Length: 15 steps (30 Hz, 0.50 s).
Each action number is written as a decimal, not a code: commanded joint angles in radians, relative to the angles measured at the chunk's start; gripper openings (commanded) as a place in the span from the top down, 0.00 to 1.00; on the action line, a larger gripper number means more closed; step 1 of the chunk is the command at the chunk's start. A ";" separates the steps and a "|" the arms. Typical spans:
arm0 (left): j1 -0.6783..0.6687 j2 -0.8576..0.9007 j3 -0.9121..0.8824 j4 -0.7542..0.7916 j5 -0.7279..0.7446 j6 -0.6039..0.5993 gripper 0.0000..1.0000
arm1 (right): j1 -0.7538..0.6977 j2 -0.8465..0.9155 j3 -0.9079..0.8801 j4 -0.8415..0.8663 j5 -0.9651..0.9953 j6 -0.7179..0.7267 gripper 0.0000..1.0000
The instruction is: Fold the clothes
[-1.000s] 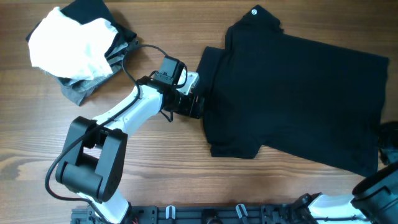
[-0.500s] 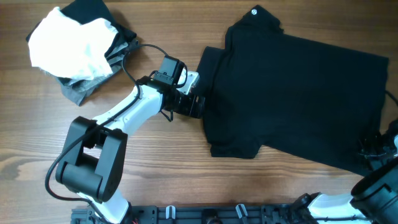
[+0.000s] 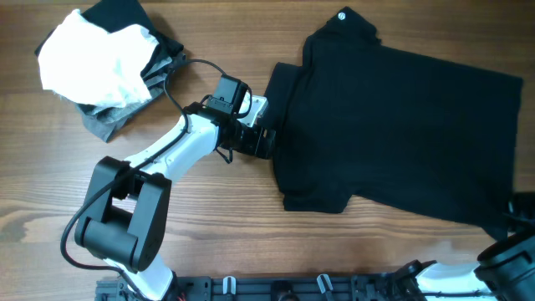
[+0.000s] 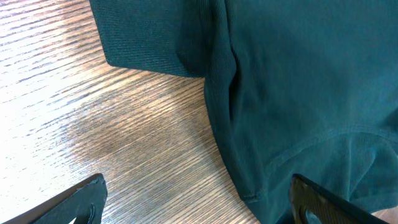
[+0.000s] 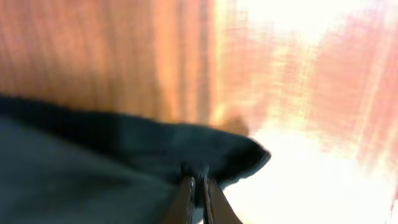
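The clothes [image 3: 393, 125], a large black short-sleeved shirt, lie spread flat across the right half of the wooden table. My left gripper [image 3: 261, 140] sits low at the shirt's left edge, beside a sleeve. In the left wrist view this gripper [image 4: 199, 205] is open: one fingertip [image 4: 84, 196] is over bare wood, and the other is over the fabric [image 4: 298, 81]. My right gripper [image 5: 198, 182] is shut on a corner of the shirt [image 5: 124, 168]. From overhead only dark and white parts of the right arm [image 3: 520, 213] show, at the shirt's lower right corner.
A pile of other garments, white [image 3: 92, 58] on top of grey and black ones, lies at the table's far left. The left arm [image 3: 159, 163] with its looping cable crosses the middle left. A black rail [image 3: 276, 288] runs along the front edge.
My right gripper has closed on the shirt's corner, and its arm has shifted at the lower right edge. The left arm and the shirt have not moved.
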 commanded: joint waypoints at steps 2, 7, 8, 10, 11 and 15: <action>-0.003 0.010 0.000 0.002 0.016 0.008 0.07 | -0.069 -0.016 0.018 -0.007 0.047 0.082 0.47; -0.003 -0.037 0.004 -0.006 0.029 0.008 0.05 | -0.069 -0.020 0.018 0.093 -0.321 -0.124 0.41; -0.003 -0.063 0.004 -0.004 0.045 0.008 0.05 | -0.069 -0.025 0.018 0.122 -0.444 -0.192 0.43; -0.004 -0.097 0.004 0.004 0.084 0.008 0.06 | -0.067 -0.047 0.018 0.148 -0.668 -0.290 0.43; -0.010 -0.098 0.004 0.016 0.109 0.008 0.06 | -0.061 -0.068 0.018 0.149 -0.752 -0.324 0.43; -0.078 0.006 0.004 0.073 0.113 0.001 0.01 | 0.021 -0.185 0.018 0.100 -0.835 -0.361 0.42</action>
